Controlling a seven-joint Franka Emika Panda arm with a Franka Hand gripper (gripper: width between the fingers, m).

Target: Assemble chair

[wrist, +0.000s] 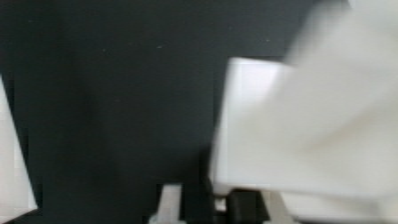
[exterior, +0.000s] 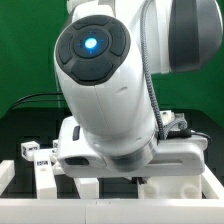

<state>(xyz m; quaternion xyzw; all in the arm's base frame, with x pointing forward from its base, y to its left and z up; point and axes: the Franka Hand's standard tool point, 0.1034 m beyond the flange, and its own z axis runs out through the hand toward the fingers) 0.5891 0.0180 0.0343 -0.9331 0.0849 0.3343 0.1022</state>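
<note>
The robot arm [exterior: 105, 80] fills most of the exterior view and shows its own gripper low there. In the wrist view my gripper [wrist: 210, 206] shows only as two fingertips [wrist: 173, 205] close together, with a narrow dark gap and nothing seen between them. A large blurred white chair piece [wrist: 299, 125] lies just beyond them over the dark table [wrist: 107, 110]. In the exterior view, white chair parts lie under the arm: a small tagged block [exterior: 30, 150], a leg-like piece [exterior: 45, 172], another piece [exterior: 86, 186] and a larger frame [exterior: 172, 186].
A black table [exterior: 12, 120] with a green backdrop [exterior: 25, 40] behind it. Cables [exterior: 178, 122] run at the exterior view's right behind the arm. A thin white strip [wrist: 9, 150] shows at the wrist view's edge.
</note>
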